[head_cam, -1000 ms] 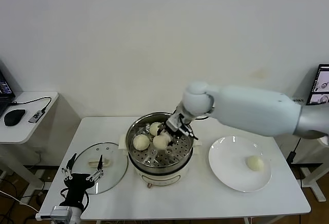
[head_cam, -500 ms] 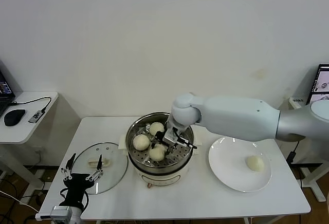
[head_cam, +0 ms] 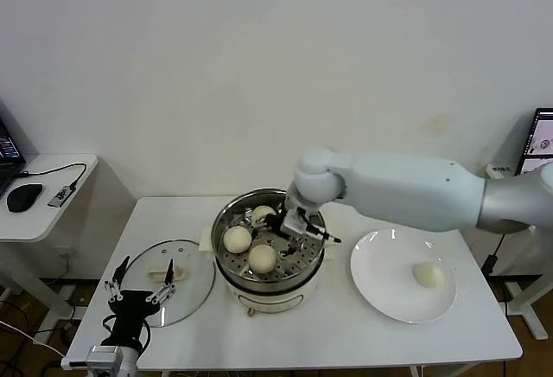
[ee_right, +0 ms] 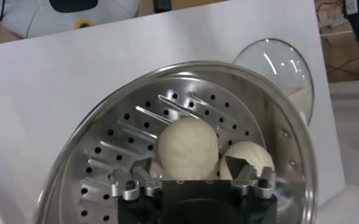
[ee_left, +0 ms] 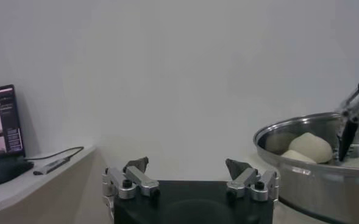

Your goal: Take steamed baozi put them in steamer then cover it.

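The steamer point(head_cam: 270, 286) stands mid-table with three baozi on its perforated tray, at the left point(head_cam: 237, 239), the front point(head_cam: 263, 258) and the back point(head_cam: 262, 214). The fourth baozi point(head_cam: 428, 274) lies on the white plate point(head_cam: 380, 290). My right gripper point(head_cam: 298, 224) is open and empty just above the tray. In the right wrist view, the right gripper point(ee_right: 187, 165) has one bun point(ee_right: 188, 146) between its spread fingers and another point(ee_right: 252, 157) beside it. The cover point(head_cam: 173, 260) lies flat left of the steamer. My left gripper point(head_cam: 138, 289) is open by the cover's front edge. In the left wrist view the left gripper point(ee_left: 186, 167) is empty.
A side table point(head_cam: 52, 213) with a mouse point(head_cam: 24, 196) and cable stands to the left. A monitor point(head_cam: 540, 143) is at the far right. The left wrist view shows the steamer's rim point(ee_left: 289, 131) with a bun point(ee_left: 310, 146) inside.
My right gripper carried a baozi down to the front of the tray and opened. The bun stays on the tray. The left arm has not moved.
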